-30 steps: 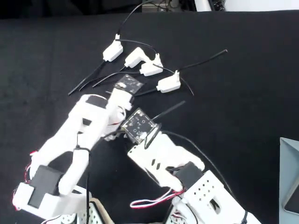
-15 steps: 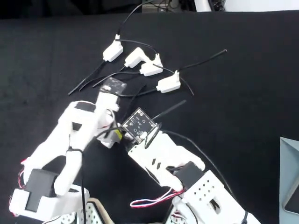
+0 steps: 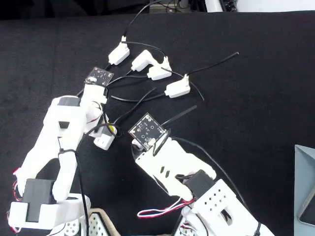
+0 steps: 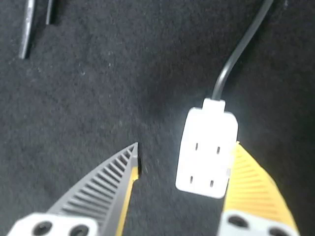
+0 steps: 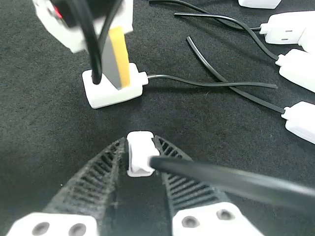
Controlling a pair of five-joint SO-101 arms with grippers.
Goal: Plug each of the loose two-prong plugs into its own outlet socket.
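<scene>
Left claw (image 4: 185, 150) points down, released, around the outlet socket (image 4: 206, 157) on the black surface (image 4: 88, 88); at the socket's 3 o'clock the right claw (image 5: 140, 143) is held higher, clenched on a two-prong plug (image 5: 138, 161).

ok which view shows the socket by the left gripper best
Left wrist view: the outlet socket faces the camera, four slots visible. Right wrist view shows it side-on, slots unseen; high view shows it small.

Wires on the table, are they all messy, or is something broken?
The black cords cross over each other in a loose tangle beside the white plugs on the far part of the table. It looks messy, and several cords are cut short, with loose ends.
</scene>
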